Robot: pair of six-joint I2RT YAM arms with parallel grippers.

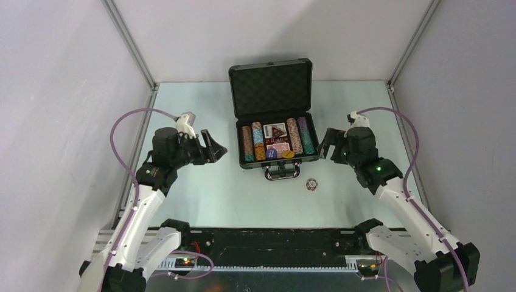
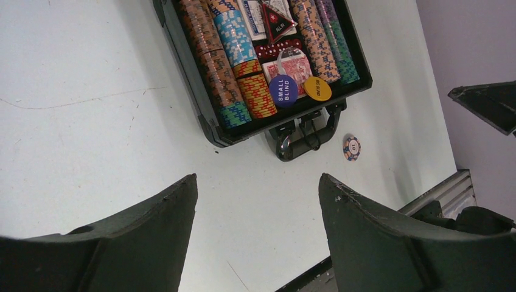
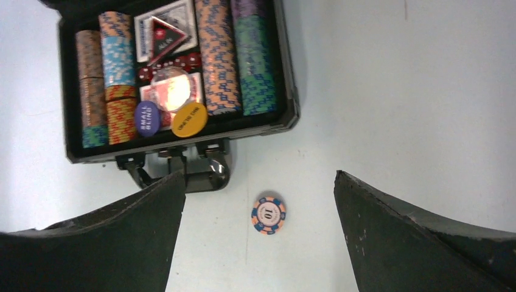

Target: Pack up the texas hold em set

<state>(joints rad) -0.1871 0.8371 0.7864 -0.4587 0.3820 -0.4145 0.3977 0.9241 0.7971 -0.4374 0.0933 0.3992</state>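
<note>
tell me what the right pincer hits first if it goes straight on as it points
Probably the pale table top, at or beside the loose orange-and-blue striped poker chip lying between the open fingers of the right pincer; depth is unclear. The small black hard briefcase sits off-line, left.

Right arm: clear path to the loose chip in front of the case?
Probably yes. The chip lies alone on bare table just off the handle, and the open right gripper frames it with nothing between.

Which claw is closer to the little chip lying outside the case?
Right. The right claw hovers just beyond the loose chip, beside the right end of the case. The left claw is past its left end, much farther off.
</note>
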